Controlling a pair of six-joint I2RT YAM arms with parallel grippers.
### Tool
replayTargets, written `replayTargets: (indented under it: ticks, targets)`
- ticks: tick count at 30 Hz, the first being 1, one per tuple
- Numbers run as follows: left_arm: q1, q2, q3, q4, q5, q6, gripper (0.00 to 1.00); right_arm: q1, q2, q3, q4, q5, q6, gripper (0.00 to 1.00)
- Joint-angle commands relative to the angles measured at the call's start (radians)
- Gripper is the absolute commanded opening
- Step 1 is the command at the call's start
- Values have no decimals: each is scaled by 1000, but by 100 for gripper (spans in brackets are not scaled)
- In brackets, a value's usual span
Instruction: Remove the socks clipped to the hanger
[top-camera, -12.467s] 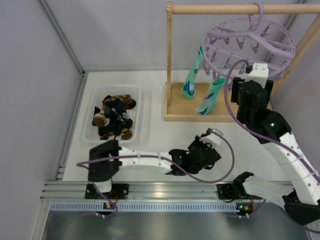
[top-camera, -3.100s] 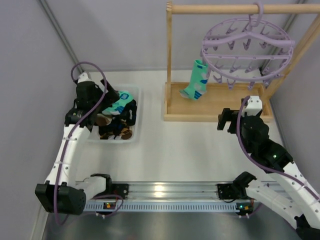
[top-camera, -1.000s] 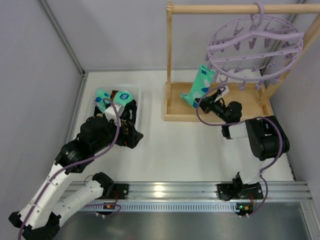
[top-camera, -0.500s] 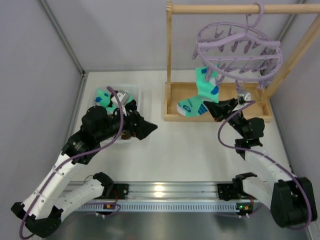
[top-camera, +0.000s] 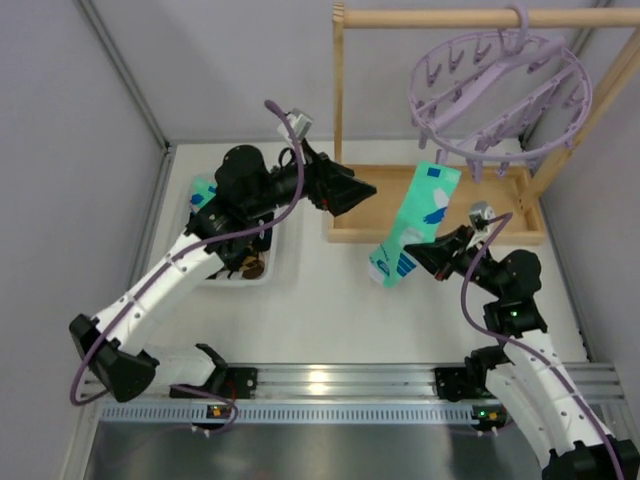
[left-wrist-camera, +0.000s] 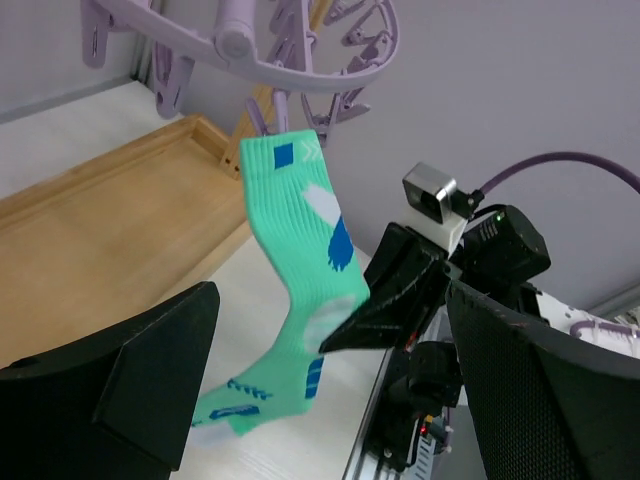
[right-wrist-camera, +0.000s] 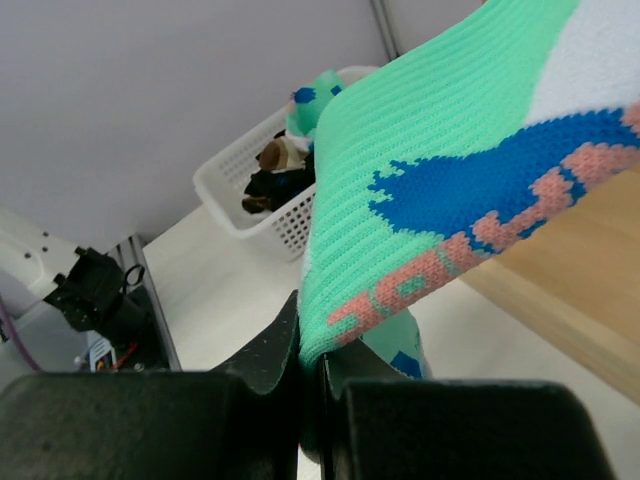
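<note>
One turquoise sock (top-camera: 417, 222) with blue and white marks hangs stretched below the lilac hanger (top-camera: 500, 92). Its cuff reaches up to a peg under the ring; I cannot tell whether the peg still grips it. My right gripper (top-camera: 411, 256) is shut on the sock's middle, and in the right wrist view the knit (right-wrist-camera: 440, 130) is pinched between the shut fingers (right-wrist-camera: 270, 365). My left gripper (top-camera: 365, 190) is raised and open, left of the sock and pointing at it. In the left wrist view the sock (left-wrist-camera: 300, 260) hangs beyond the wide open gripper (left-wrist-camera: 330, 400), apart from it.
A white basket (top-camera: 256, 272) at the left holds several socks, one of them turquoise (top-camera: 203, 190); the left arm crosses above it. The hanger's hook sits on the wooden rail (top-camera: 450, 17) of a frame with a wooden tray base (top-camera: 365, 205).
The left arm has swung up from the basket and to the right, towards the sock. The right gripper has drawn the sock down and nearer, stretching it; the hanger ring has swung right.
</note>
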Motion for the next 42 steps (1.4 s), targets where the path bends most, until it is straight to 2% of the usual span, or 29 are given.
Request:
replayTargets:
  ticks: [1,7,9,15,29,42]
  targets:
    - [-52,90,125,146,35,-24,98,8,-48,62,-106,-94,8,0]
    - [-147,286,286,150,3,-5,98,10,-97,117,-237,-106,-51,0]
    - [-160,369,393,152,20,-10,98,8,-118,130,-263,-112,-68,0]
    - [-175,532,517,170,58,-48,95,8,-135,136,-307,-106,-105,0]
    - [-223,679,633,175,-55,8,81,8,-171,119,-261,-170,-73,0]
    - [-230,719,697,195,-77,45,81,8,-180,108,-283,-198,-99,0]
